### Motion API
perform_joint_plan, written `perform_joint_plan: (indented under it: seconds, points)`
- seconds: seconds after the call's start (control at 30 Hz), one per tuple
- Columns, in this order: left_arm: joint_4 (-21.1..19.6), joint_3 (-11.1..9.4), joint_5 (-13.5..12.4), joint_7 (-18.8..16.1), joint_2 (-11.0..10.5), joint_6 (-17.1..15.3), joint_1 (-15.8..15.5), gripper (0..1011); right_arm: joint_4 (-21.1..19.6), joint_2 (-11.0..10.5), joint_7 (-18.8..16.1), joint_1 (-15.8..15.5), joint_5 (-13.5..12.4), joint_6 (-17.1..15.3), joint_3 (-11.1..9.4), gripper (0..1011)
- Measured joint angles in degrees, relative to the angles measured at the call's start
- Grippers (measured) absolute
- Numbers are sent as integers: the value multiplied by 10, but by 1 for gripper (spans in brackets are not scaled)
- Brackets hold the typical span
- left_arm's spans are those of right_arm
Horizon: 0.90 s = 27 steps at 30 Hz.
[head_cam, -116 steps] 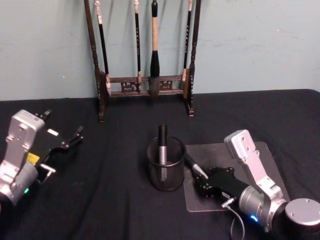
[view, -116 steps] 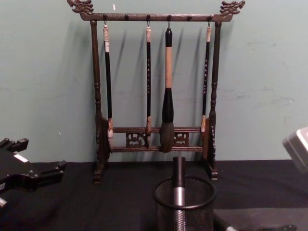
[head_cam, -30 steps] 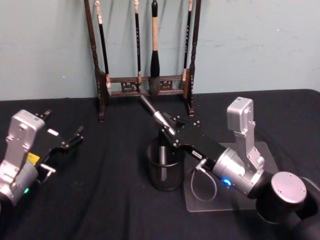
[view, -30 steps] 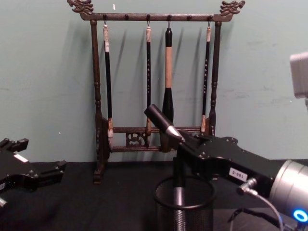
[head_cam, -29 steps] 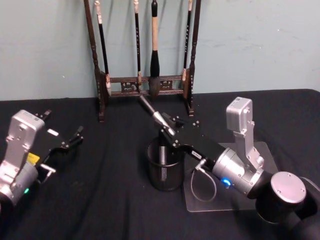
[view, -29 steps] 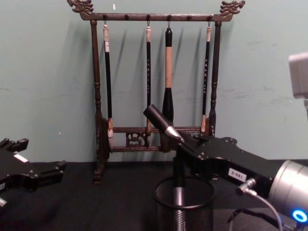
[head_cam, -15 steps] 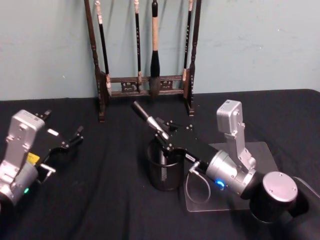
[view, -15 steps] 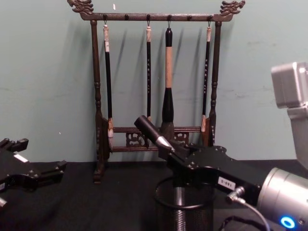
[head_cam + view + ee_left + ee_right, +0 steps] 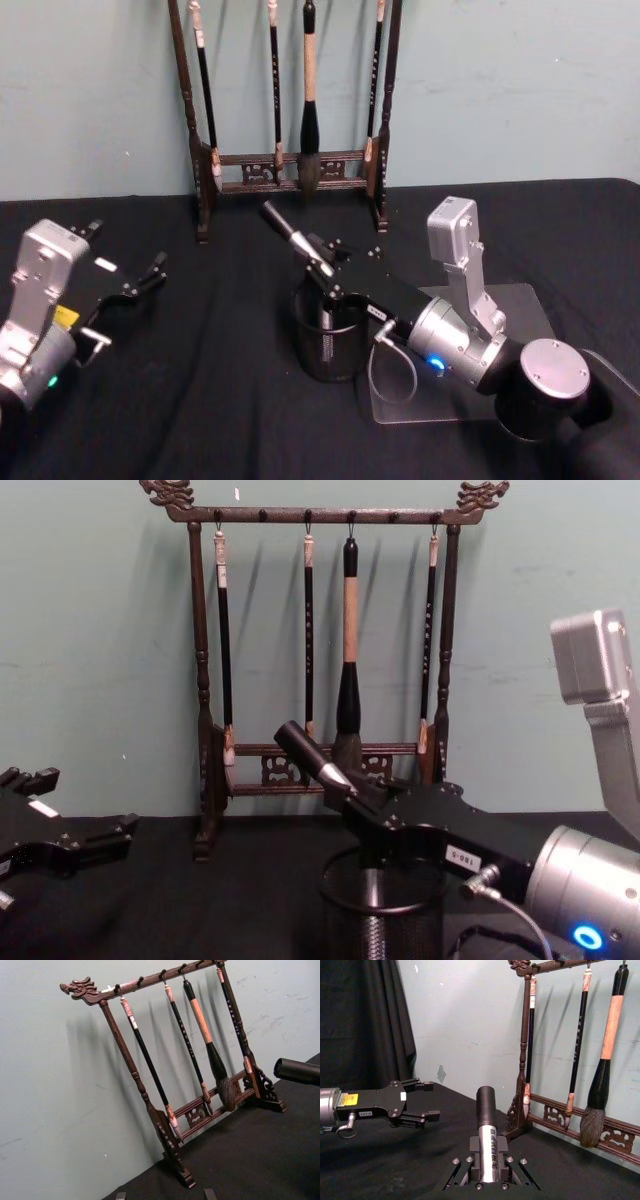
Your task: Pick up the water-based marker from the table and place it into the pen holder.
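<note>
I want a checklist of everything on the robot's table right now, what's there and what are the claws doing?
Surface: black cloth table, with a clear flat mat on the robot's right.
Job's things: the marker is tilted, its lower end over the pen holder mouth. A second pen stands inside the holder.
Clutter: nothing seen loose on the cloth.
Grippers: right gripper shut on the marker, above the holder. Left gripper open, parked at the robot's left, holding nothing.
Cables: a thin wire loop hangs by the right wrist, near the holder.
Surroundings: wooden brush rack with dragon ends stands behind, four brushes hanging, pale green wall.
</note>
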<state>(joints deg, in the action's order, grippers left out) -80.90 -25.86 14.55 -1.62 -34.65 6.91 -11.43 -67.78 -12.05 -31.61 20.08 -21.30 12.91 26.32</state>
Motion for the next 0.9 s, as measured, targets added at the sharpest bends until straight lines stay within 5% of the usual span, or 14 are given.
perform_joint_plan:
  seconds: [0.23,0.9]
  points:
    - [0,0,0,0,0,0,0,1009,0,0,0,0,0,0,0,254]
    - [0,0,0,0,0,0,0,1009,-1,0,1,-1,0,0,-1,890]
